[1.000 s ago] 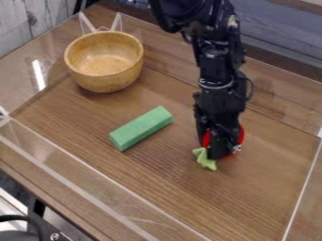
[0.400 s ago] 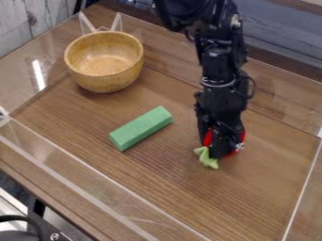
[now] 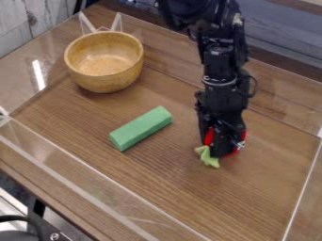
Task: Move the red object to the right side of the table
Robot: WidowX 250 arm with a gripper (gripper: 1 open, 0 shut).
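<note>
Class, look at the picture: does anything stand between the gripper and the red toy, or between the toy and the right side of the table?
Nothing visible does. The gripper is shut on the red toy, pointing straight down. The table to the right of it is bare wood up to the clear wall. The green block and wooden bowl lie to the left.

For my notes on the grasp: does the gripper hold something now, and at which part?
The gripper is shut on the red object, gripping its red body; the green leaves stick out below the fingers, at the table.
</note>
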